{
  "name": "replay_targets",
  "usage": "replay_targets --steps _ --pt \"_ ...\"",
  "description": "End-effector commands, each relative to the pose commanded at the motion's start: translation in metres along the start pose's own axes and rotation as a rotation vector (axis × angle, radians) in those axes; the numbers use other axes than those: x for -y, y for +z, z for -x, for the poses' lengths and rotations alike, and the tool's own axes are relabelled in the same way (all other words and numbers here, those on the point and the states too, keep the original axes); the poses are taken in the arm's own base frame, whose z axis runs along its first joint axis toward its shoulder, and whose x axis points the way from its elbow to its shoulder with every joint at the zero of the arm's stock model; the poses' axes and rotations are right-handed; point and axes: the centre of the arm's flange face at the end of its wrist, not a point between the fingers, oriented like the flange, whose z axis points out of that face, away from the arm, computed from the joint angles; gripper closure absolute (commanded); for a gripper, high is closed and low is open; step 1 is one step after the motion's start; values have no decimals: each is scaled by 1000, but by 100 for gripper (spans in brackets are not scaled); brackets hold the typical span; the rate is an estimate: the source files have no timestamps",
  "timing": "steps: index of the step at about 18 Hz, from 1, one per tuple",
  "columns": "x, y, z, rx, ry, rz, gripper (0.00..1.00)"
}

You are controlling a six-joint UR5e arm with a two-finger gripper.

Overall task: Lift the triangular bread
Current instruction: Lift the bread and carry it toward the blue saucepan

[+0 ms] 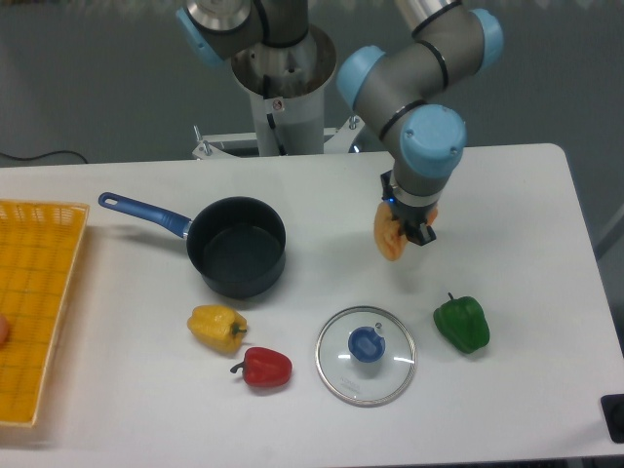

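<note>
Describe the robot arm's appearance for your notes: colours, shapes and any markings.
The grey tubular robot arm has rounded light-blue joint caps. Its black two-finger gripper is small, with a tiny blue light at the wrist. The pale cylindrical base column carries a small red-and-white sticker.

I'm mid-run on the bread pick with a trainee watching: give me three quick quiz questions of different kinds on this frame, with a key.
1. True or false: the orange wedge-shaped toy bread is clamped in the black two-finger gripper, apparently lifted above the white table.
2. Which item lies nearest the round glass lid with the blue knob? A. the red bell pepper B. the yellow woven basket C. the dark saucepan with the blue handle
3. Fill in: the pepper to the right of the lid, below the gripper in the image, is ____ in colour.

Key: 1 true; 2 A; 3 green, the green bell pepper.
</note>
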Motion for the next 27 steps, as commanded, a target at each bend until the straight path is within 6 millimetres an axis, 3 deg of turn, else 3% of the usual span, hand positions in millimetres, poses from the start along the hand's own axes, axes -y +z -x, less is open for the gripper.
replay_targets --steps 5,15,27 --pt "29 -8 -8 17 -22 -42 94" --pt "94 -35 -45 29 -69 -58 95" --pt "105 -37 -47 33 -50 -58 96"
